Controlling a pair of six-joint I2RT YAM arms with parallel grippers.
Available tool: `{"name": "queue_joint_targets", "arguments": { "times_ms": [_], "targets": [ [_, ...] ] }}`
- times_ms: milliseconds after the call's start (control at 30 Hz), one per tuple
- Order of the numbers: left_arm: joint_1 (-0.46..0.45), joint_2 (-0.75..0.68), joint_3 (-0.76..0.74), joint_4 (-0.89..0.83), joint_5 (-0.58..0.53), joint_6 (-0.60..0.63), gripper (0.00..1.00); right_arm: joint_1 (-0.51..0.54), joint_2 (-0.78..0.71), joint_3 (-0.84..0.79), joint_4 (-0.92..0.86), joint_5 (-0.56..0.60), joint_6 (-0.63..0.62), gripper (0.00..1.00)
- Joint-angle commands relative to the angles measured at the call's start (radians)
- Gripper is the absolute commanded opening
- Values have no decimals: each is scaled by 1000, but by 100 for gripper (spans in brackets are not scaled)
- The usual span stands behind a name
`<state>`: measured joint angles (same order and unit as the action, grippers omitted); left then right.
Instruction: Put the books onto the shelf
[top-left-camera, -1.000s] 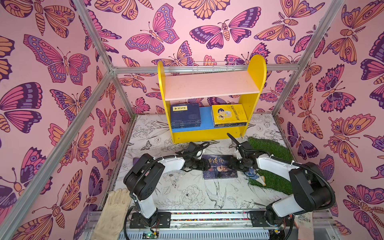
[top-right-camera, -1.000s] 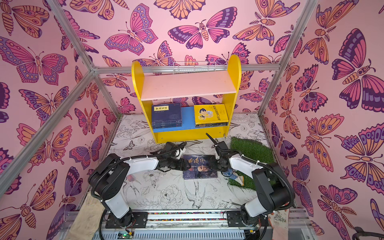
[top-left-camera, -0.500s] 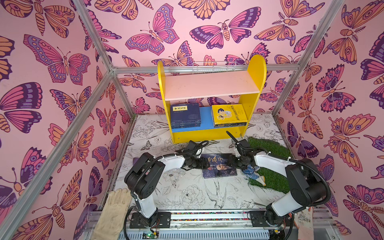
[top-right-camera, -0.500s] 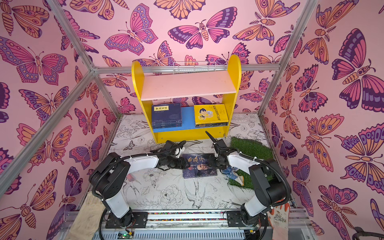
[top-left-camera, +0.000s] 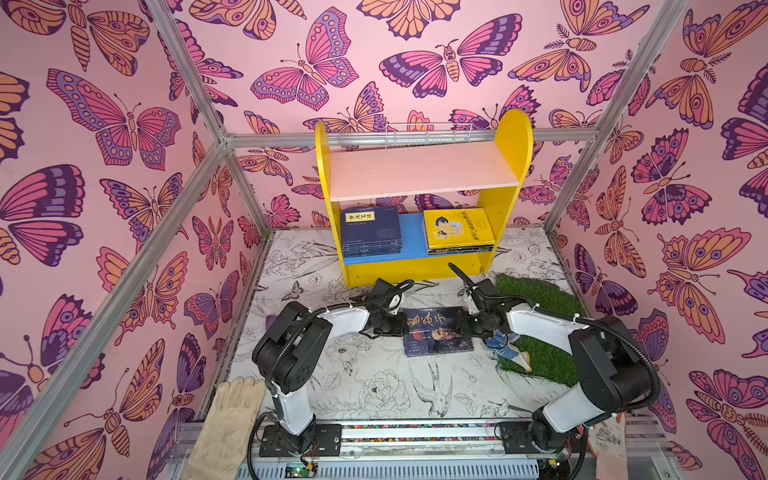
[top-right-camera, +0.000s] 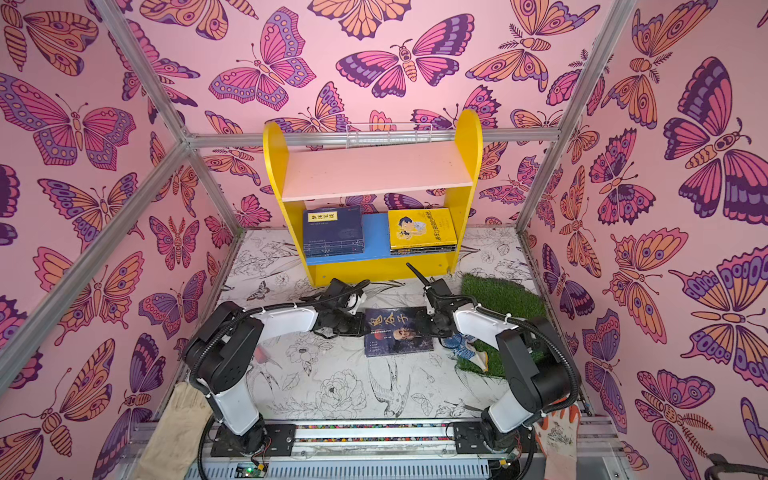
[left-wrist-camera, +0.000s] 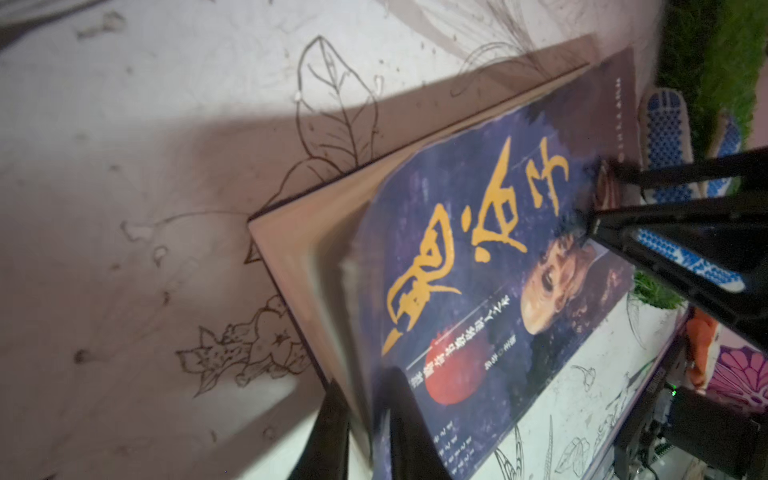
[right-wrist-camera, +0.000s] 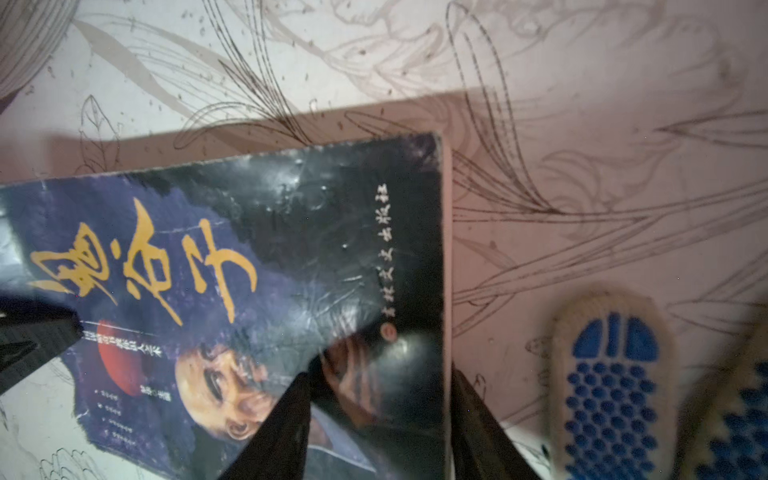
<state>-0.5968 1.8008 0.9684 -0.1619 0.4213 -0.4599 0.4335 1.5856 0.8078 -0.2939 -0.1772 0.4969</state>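
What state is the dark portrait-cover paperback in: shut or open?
Partly open: the dark portrait paperback has its cover curled up off fanned pages, pinched by the left tool.

One two-tier shelf (top-left-camera: 513, 137); one dark portrait book (top-left-camera: 436, 337) on the table (top-left-camera: 374, 386); two stacks of books on the shelf, a navy-topped stack (top-left-camera: 370, 230) and a yellow-topped stack (top-left-camera: 459, 228), the books in each too thin to count; three gloves: a blue-dotted glove (top-left-camera: 503, 344), a beige glove (top-left-camera: 226, 424), an orange-and-white glove (top-right-camera: 559, 432); one grass mat (top-left-camera: 540, 299); one wire basket (top-left-camera: 428, 135); two robot arms: left arm (top-left-camera: 291, 353), right arm (top-left-camera: 602, 365).
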Motion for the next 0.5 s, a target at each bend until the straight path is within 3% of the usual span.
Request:
{"name": "queue_joint_targets", "arguments": {
  "times_ms": [0, 267, 467],
  "targets": [
    [-38, 33, -28, -61, 113, 16, 0, 44, -42, 24, 128, -260, 6, 50],
    [-15, -153, -101, 51, 200, -6, 0, 20, -90, 4, 168, -277, 46, 50],
    [70, -316, -224, 306, 341, -157, 0, -75, -139, -26, 209, -288, 106, 55]
  ]
}}
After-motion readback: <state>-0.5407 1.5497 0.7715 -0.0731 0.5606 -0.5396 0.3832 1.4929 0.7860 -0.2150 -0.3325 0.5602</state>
